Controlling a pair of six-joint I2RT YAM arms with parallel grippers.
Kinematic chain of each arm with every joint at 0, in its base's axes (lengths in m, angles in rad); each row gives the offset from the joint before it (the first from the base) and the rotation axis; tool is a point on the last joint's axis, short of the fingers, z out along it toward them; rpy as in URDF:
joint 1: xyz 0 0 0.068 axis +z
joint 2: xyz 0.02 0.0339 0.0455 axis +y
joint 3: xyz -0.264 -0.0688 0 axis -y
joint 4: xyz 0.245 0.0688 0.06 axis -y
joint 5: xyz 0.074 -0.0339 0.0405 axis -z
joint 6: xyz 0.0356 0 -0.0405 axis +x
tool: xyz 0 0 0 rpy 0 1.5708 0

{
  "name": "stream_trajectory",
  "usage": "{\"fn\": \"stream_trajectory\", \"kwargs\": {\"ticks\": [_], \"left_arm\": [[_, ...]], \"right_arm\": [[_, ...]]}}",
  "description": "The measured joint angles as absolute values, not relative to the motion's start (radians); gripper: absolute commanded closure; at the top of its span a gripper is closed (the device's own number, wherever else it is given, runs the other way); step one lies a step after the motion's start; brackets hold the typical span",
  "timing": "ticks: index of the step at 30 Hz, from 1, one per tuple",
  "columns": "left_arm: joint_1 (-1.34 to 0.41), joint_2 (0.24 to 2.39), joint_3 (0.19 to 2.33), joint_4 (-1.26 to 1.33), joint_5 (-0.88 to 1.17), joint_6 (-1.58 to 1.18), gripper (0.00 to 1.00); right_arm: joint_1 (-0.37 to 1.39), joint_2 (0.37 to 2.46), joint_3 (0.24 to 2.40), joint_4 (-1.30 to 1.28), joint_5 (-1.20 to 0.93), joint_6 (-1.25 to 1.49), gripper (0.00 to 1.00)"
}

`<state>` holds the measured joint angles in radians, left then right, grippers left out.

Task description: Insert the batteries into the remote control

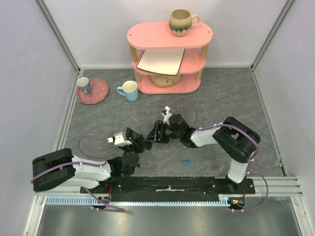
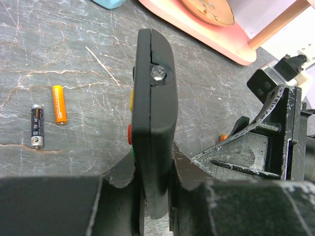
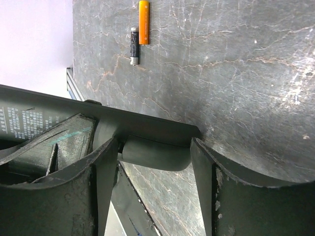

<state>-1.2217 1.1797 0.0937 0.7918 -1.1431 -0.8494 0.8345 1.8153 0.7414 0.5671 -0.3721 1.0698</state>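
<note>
Holding remote control edge-up above table in clenched left gripper.
Straddling its far end with right gripper, fingers spread (not clamped); orange battery lying on table, well apart.

- A robotics lab test cell, not a lived-in room: plain pale wall panels held in aluminium corner posts box in the work area on three sides.
- Two small robot arms, the left arm and the right arm, stand on a black mounting rail at the near edge.
- Purple cables loop from the arms, and a slotted cable duct runs just in front of the rail.
- The bench is covered in a grey, stone-patterned surface.
- Household items are set out like props: a pink shelf unit with a mug on top, a pale blue cup, and a red dotted plate.
</note>
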Motion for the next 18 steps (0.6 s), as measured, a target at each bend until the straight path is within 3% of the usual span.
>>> {"fn": "stream_trajectory", "kwargs": {"ticks": [7,18], "left_arm": [[-1.222,1.179,0.094,0.793,-1.147,-0.847,0.98],[-1.222,1.172,0.093,0.793,-1.149,-0.828,0.98]], "right_arm": [[0.835,1.815,0.748,0.567,-0.369,1.065,0.43],[0.836,1.815,0.749,0.570,-0.368,1.064,0.44]]}}
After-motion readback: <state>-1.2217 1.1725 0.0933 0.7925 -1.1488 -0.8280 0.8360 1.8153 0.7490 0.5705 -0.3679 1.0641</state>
